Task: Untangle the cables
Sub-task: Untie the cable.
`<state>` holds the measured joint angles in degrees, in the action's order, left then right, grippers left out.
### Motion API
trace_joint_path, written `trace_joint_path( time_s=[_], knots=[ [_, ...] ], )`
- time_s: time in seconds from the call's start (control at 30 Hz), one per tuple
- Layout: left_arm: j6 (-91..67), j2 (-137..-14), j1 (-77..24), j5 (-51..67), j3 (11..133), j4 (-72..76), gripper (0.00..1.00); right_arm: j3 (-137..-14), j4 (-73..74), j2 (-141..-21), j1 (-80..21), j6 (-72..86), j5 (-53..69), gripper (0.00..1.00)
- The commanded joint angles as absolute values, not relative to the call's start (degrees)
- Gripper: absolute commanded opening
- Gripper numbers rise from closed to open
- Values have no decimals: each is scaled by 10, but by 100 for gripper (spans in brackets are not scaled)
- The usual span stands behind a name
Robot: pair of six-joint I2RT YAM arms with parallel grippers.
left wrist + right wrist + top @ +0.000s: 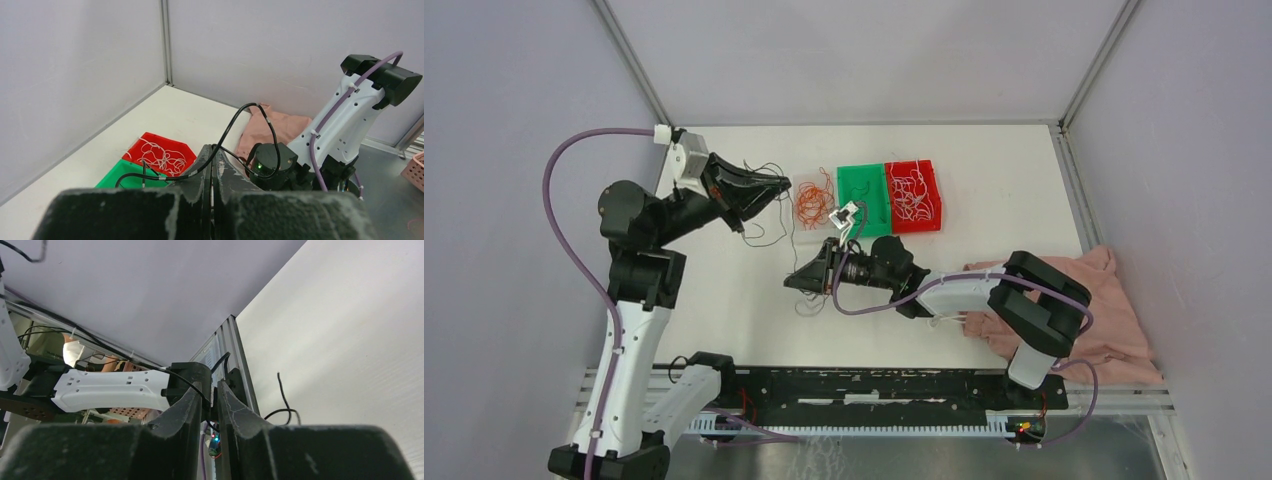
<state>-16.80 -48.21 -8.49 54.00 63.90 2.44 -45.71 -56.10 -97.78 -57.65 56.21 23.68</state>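
My left gripper [781, 185] [214, 151] hangs raised over the table's left half, shut on thin black cables [762, 222] that trail down from it; one black strand [250, 107] loops up from its fingertips. An orange bunch [813, 200] lies left of the green tray [856, 178]. White cables [912, 195] [161, 158] fill the red tray [934, 222]. My right gripper [791, 284] [214, 388] is raised over mid-table, pointing left. Its jaws stand a narrow gap apart, with a black strand [199, 388] crossing between the tips. A loose black cable [284, 401] lies beside it.
A pink cloth [1104, 320] lies crumpled at the right, partly under the right arm. Grey walls enclose the table on three sides. The black rail [874, 385] with the arm bases runs along the near edge.
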Motion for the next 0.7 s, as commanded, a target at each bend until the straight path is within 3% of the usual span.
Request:
trace_joint_path(
  time_s=[0.0, 0.53, 0.67],
  knots=[
    [-143, -493, -88, 526, 691, 34, 3, -461, -581, -1005, -578, 583, 252, 23],
    [-124, -532, -88, 480, 822, 26, 3, -447, -421, -990, -590, 458, 186, 27],
    [-114, -552, -87, 468, 857, 8, 3, -425, -413, -970, -591, 426, 147, 33]
  ],
)
